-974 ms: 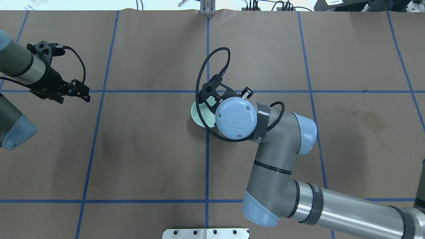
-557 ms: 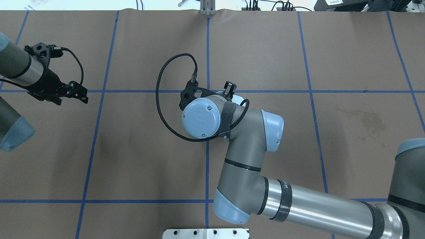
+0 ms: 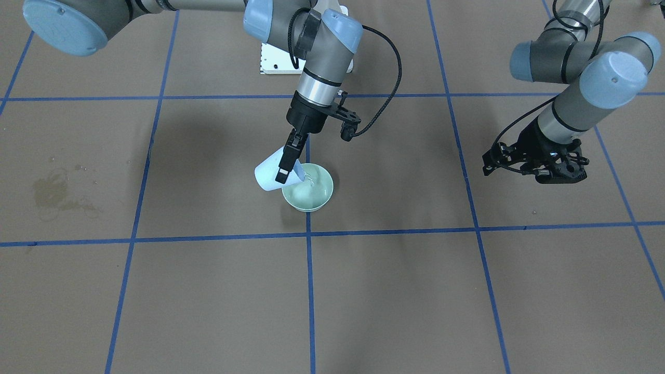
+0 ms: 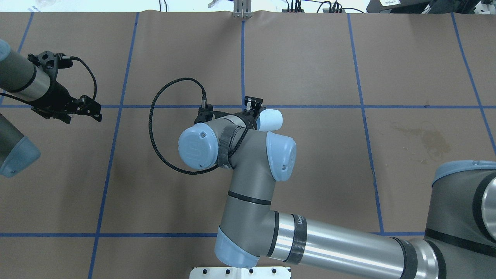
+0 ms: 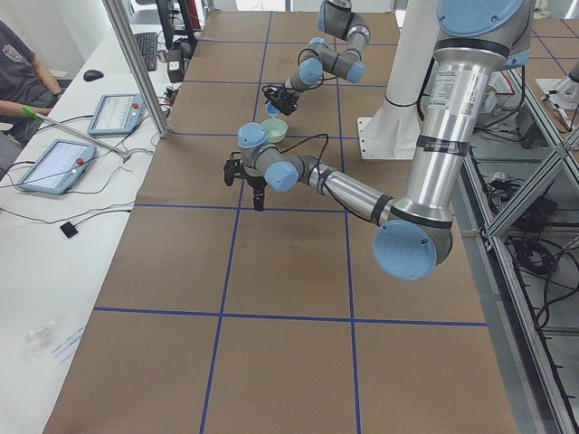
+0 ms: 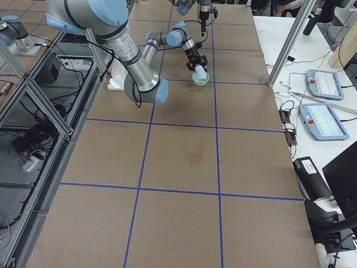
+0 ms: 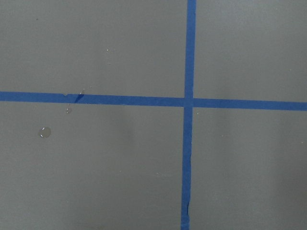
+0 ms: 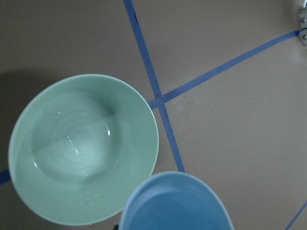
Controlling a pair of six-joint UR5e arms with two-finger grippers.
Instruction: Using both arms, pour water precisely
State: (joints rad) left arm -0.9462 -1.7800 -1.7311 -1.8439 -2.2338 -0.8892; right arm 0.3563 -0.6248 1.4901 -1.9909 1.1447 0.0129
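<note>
My right gripper (image 3: 284,172) is shut on a light blue cup (image 3: 267,177) and holds it tipped on its side, mouth over a pale green bowl (image 3: 307,194) at the table's middle. The water (image 3: 310,182) shows as whitish glints and ripples inside the bowl, also in the right wrist view (image 8: 76,143). In that view the cup's rim (image 8: 175,201) sits just beside the bowl (image 8: 124,158). From overhead only the cup's base end (image 4: 272,119) shows; my right arm (image 4: 248,162) hides the bowl. My left gripper (image 4: 95,111) is open and empty, hovering far to the left.
Brown paper with a blue tape grid covers the table. A dried water stain (image 4: 426,137) lies on the right side. A white bolted plate (image 4: 240,272) sits at the near edge. Small droplets (image 7: 44,132) lie under the left wrist. An operator and tablets (image 5: 54,163) are beside the table.
My right arm's wrist has swung left and turned, covering the bowl from overhead and tipping the cup, whose base now sticks out to the right. The left arm has barely moved.
</note>
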